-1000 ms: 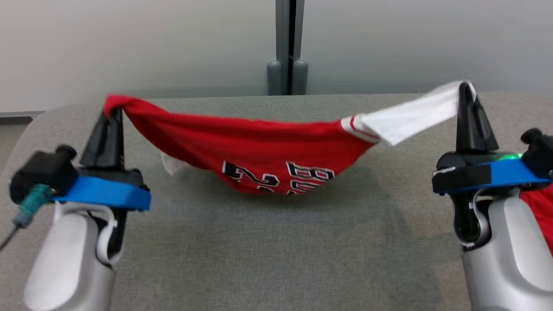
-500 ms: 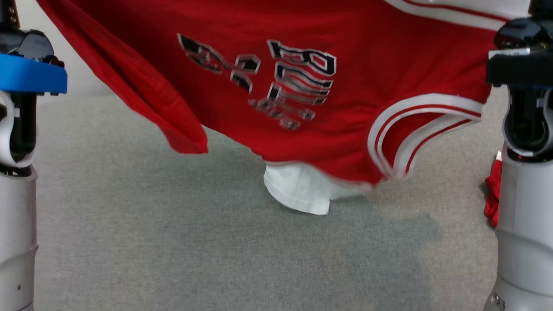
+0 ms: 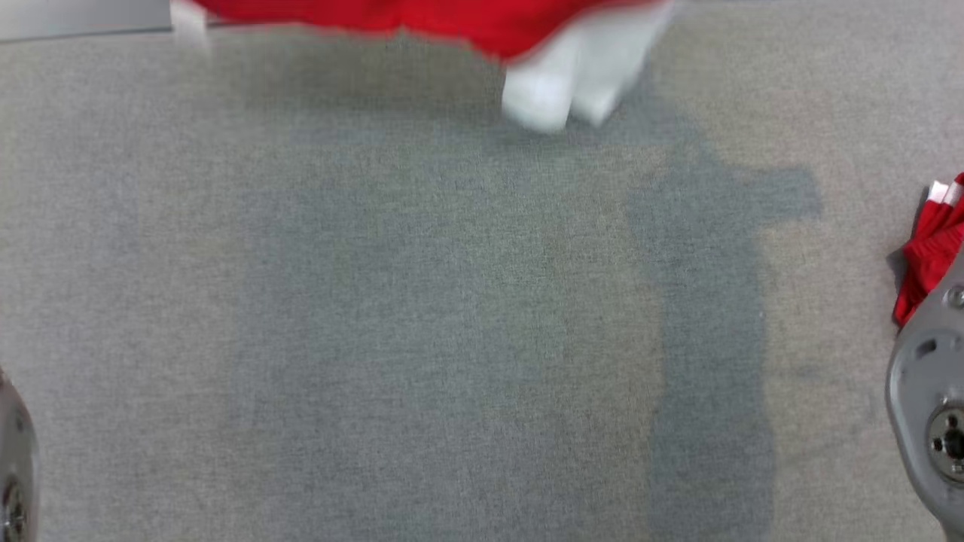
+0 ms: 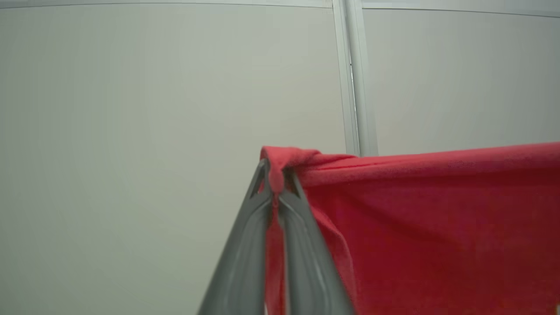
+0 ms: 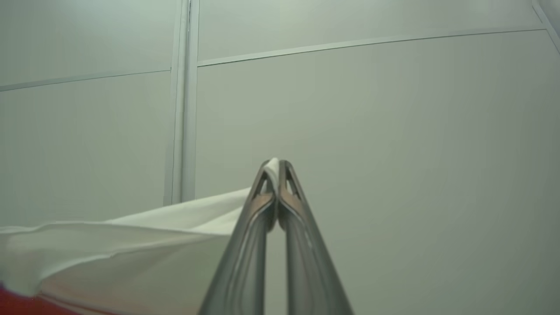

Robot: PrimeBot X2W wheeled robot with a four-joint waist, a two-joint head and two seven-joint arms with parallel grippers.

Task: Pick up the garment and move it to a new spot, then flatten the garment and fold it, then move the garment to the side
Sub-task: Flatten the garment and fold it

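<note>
The garment is a red jersey with white parts. In the head view its blurred lower edge and a white flap hang over the grey table at the top. The left wrist view has my left gripper shut on a bunched red corner of the garment, which stretches away to the right. My right gripper is shut on a white edge of the garment, which runs off to the left. Both grippers are raised in front of a pale wall.
Another crumpled red cloth lies at the table's right edge, next to my pale right forearm. A sliver of my left arm shows at the lower left. The wall panels stand behind the table.
The head camera has tilted down onto the table. Both grippers have lifted the garment from a low sag to a hanging spread and have left the head view.
</note>
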